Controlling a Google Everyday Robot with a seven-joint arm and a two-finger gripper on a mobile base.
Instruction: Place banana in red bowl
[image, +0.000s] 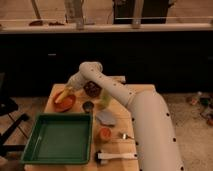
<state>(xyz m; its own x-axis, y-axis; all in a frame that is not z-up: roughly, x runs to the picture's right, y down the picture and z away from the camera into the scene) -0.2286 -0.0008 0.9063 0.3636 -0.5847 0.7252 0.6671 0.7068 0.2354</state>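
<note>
A yellow banana (62, 96) lies in the red bowl (65, 102) at the back left of the wooden table (127, 92). My gripper (69, 89) is right above the banana's upper end, at the bowl's far rim, at the end of my white arm (120, 95) that reaches in from the right. I cannot tell whether it still touches the banana.
A large green tray (60, 138) fills the front left. A dark bowl (92, 89), a small dark cup (88, 106), a green item (104, 101), a grey cloth (106, 118), an orange cup (104, 134), a fork (125, 135) and a white brush (115, 156) lie around the arm.
</note>
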